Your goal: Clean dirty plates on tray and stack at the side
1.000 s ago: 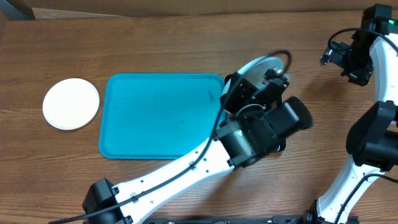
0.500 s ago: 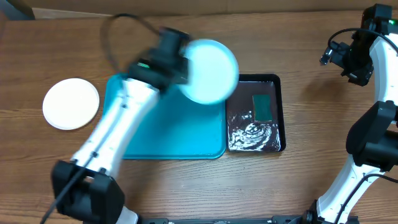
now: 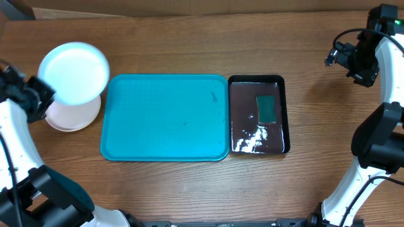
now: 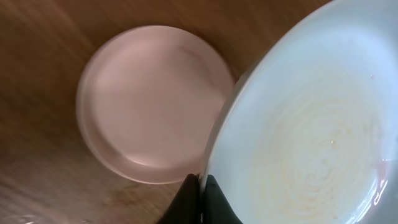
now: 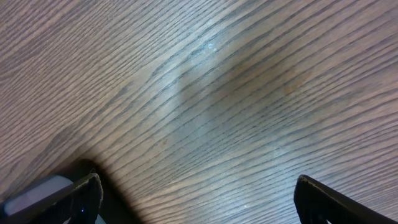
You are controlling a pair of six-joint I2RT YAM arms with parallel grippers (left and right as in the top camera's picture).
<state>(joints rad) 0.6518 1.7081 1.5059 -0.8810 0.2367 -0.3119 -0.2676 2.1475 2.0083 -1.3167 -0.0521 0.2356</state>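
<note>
My left gripper (image 3: 43, 99) is shut on the rim of a pale blue plate (image 3: 74, 71) and holds it above a white plate (image 3: 72, 116) lying on the table left of the tray. In the left wrist view the jaws (image 4: 201, 186) pinch the pale blue plate's edge (image 4: 311, 137), with the white plate (image 4: 152, 99) below and to the left. The turquoise tray (image 3: 164, 118) lies mid-table with a few tiny specks on it. No yellow-green rimmed plate is in view. My right gripper (image 5: 196, 196) is open over bare wood at the far right.
A glossy black bin (image 3: 258, 115) with foamy water and a green sponge (image 3: 267, 108) sits against the tray's right edge. The right arm (image 3: 366, 57) stands at the table's right side.
The left arm swung from the black bin, across the tray, to the far left, carrying the pale blue plate over the white plate. The right arm has not moved.
</note>
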